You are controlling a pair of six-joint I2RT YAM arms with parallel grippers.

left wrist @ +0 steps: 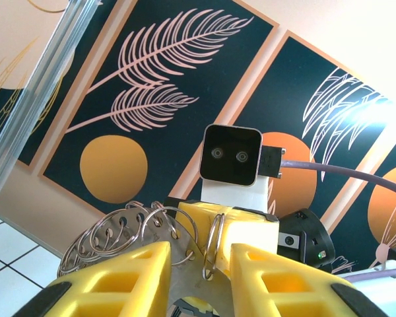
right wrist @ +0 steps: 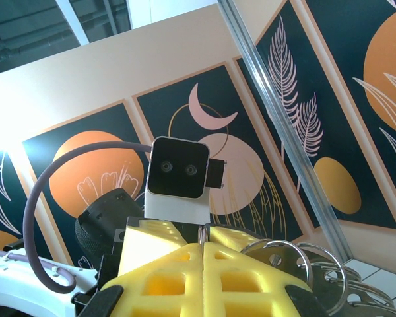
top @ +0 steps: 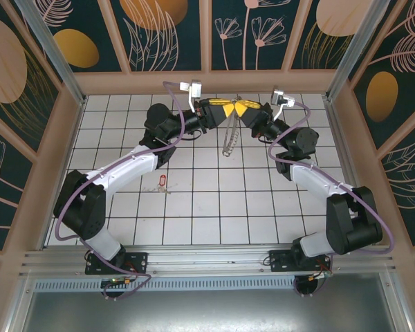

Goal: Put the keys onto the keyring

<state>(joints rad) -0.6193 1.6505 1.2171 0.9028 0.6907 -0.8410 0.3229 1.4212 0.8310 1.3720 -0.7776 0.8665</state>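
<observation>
Overhead looking down, wrist views facing, close

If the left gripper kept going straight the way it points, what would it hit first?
The keyring, which hangs between the tips of the left gripper; right behind it, the right gripper holding that ring. Depth between them is hard to judge.

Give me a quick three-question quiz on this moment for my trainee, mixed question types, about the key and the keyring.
1. True or false: the keyring lies flat on the table.
2. Fill in: the right gripper is ___ on the keyring's wire.
3. The red-headed key is: A on the table tiles; B threaded on the keyring; C between the right gripper's fingers.
Key: 1 false, it hangs in the air; 2 shut; 3 A.
</observation>
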